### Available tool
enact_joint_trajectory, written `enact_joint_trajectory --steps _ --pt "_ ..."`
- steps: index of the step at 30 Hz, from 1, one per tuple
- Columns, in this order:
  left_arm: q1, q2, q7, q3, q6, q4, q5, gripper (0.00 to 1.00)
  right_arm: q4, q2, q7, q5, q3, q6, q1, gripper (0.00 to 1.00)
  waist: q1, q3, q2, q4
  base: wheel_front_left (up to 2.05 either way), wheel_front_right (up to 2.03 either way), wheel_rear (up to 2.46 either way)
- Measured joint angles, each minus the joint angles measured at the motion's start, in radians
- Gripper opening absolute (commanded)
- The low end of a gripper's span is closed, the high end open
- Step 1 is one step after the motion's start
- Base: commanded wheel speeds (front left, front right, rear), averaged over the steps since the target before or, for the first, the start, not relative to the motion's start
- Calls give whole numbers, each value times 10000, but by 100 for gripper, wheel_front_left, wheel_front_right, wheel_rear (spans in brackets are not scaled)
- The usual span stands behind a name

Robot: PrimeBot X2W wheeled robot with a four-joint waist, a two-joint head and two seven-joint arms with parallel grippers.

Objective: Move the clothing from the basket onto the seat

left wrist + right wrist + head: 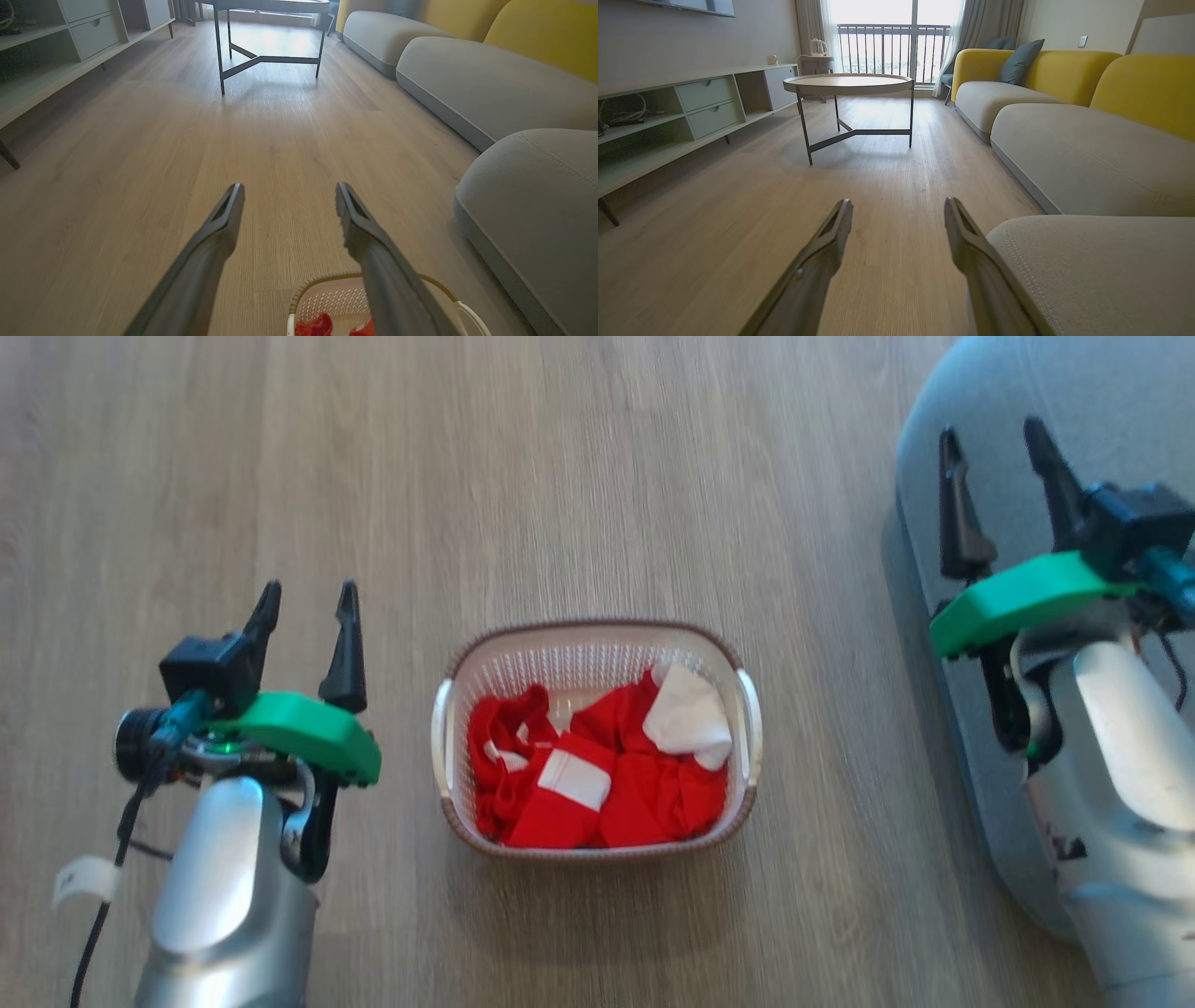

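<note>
1. The right gripper (898, 204) rises from the bottom edge, its two dark fingers spread wide with nothing between them.
2. The grey seat (1101, 275) fills the lower right; one finger overlaps its rounded, stitched corner.
3. Beyond lies wood floor (738, 233), with a round table (848, 84), a low cabinet (691, 107) and a yellow-backed sofa (1087, 149).

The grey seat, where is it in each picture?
Head view: seat at the top right, behind the right end effector.
Left wrist view: seat at the lower right, beside the basket.
Right wrist view: seat at the bottom right.
Shared landmark: the wooden floor left of it.
</note>
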Motion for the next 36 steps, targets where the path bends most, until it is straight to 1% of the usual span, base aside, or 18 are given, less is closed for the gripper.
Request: enact_joint_trajectory --steps 11,16,24,28,29,30,36 --pt "-956 -12 -12 -1037 0 119 -510 100 -947 -84 -19 -13 -15 0 -1131 100 1 2020 0 -267 0 0 0" --pt "-1454 -27 -12 -1707 0 383 -619 100 -1204 -174 -73 -12 -17 0 -1688 100 2 3034 0 -384 0 0 0" --pt "-2362 -46 -12 -3026 0 1214 -690 100 -1507 -165 -75 -10 117 0 -2366 100 1 4495 -1 -609 0 0 0" --pt "-2975 -31 -12 -3870 0 1906 -809 100 -1653 -61 -75 -6 226 0 -2752 100 1 5160 -1 -808 0 0 0" --pt "-3139 -13 -15 -4199 0 2056 -871 100 -1664 2 -75 -10 278 0 -2850 100 1 5317 -1 -878 0 0 0" --pt "-3436 -13 -27 -4824 0 2320 -911 100 -1716 132 -75 -8 430 0 -2995 100 1 5594 -1 -1034 0 0 0" --pt "-4274 -2 -29 -6587 0 3133 -1526 100 -1848 416 -75 -6 522 0 -3155 100 0 6268 -1 -1590 0 0 0"
